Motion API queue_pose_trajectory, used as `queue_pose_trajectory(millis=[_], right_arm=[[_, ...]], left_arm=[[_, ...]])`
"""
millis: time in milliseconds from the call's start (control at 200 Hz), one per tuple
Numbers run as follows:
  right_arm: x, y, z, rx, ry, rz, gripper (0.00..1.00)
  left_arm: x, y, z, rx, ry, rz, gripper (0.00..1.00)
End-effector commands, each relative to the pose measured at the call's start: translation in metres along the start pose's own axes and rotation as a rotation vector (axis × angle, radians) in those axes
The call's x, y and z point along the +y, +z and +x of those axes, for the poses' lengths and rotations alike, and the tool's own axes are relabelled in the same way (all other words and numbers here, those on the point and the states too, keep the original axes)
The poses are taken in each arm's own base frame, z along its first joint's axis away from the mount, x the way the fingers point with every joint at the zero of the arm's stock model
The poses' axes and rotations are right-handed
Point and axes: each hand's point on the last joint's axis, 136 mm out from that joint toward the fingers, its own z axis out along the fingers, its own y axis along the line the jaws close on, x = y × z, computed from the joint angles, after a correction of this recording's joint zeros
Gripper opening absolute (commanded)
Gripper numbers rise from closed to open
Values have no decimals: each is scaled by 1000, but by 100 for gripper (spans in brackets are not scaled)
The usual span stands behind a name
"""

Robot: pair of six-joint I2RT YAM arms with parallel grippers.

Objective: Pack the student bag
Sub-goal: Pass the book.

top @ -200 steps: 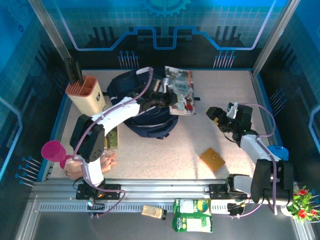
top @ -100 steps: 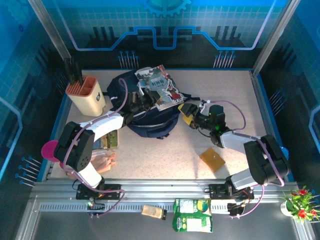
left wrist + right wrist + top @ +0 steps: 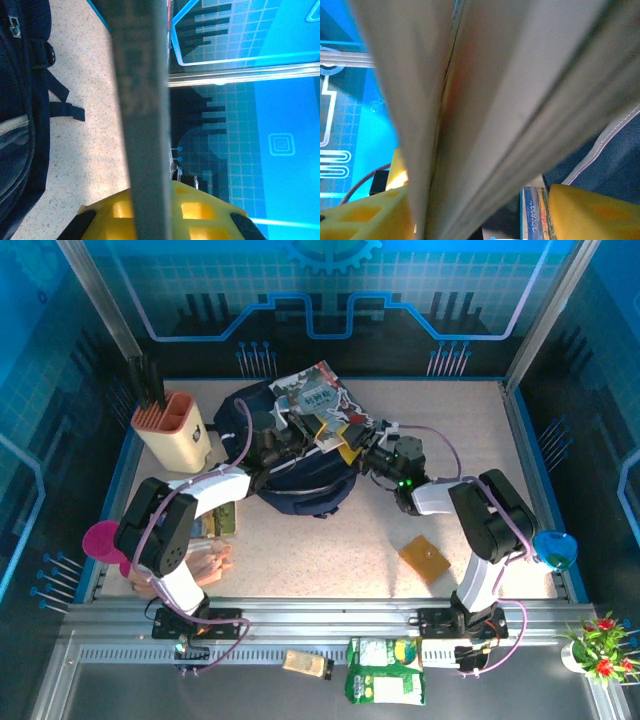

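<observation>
- From above, the bag (image 3: 305,490) lies slumped on the tabletop (image 3: 450,420), toward the far edge and left of middle. It looks soft and floppy. I'd judge its mouth will sag shut unless something props it, so the rim of the opening or a strap is the place to hold.
- A book (image 3: 315,395) is held tilted over the bag's far side. The left gripper (image 3: 288,436) is at its left edge and the right gripper (image 3: 350,440) at its lower right corner. The book looks thin, glossy and bendy, so I'd expect it to slip or flex if pinched only at a corner.
- A pen holder (image 3: 170,430) stands near the far left corner, a pink cup (image 3: 105,540) at the left edge, an orange pad (image 3: 425,558) on the near right and a blue cup (image 3: 555,545) at the right edge. None of these is in the way. The crowding is the two arms meeting over the bag.
- From the left wrist, the book's blurred grey edge runs between the yellow fingers (image 3: 200,215), which are clamped tight on it. The bag and its black straps lie to the left.
- From the right wrist, the book's pages fan out close to the lens with a yellow finger on either side. I cannot tell whether they pinch it yet. Navy fabric with white piping shows at lower right.
</observation>
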Motion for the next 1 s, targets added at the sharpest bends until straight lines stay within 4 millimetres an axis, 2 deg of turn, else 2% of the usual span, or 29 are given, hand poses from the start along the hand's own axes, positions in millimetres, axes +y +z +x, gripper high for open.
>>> queue_pose_trajectory(millis=[0, 115, 220, 340, 460, 540, 780, 890, 990], right_arm=[[20, 4, 0, -23, -29, -78, 64], [21, 1, -1, -34, -44, -81, 53], [33, 2, 2, -15, -82, -118, 35], [32, -4, 0, -25, -115, -95, 17], [30, -20, -8, -61, -184, -65, 7], [31, -34, -15, -83, -241, -51, 4], [16, -81, -39, -146, -343, 86, 2], [10, -103, -51, -187, -366, 151, 2], [16, -117, -58, -199, -412, 178, 2]], left_arm=[[-10, -1, -2, -9, 5, 59, 0], [-8, 0, -1, -2, 4, 56, 0], [-8, -1, 1, 5, 17, 51, 1], [-5, -6, 1, 2, 68, 17, 15], [5, -19, -3, -16, 164, -70, 40], [13, -31, -7, -18, 263, -154, 56], [31, -73, -13, -7, 675, -436, 75], [41, -79, 0, 105, 853, -516, 82], [55, -77, 18, 257, 1008, -588, 85]])
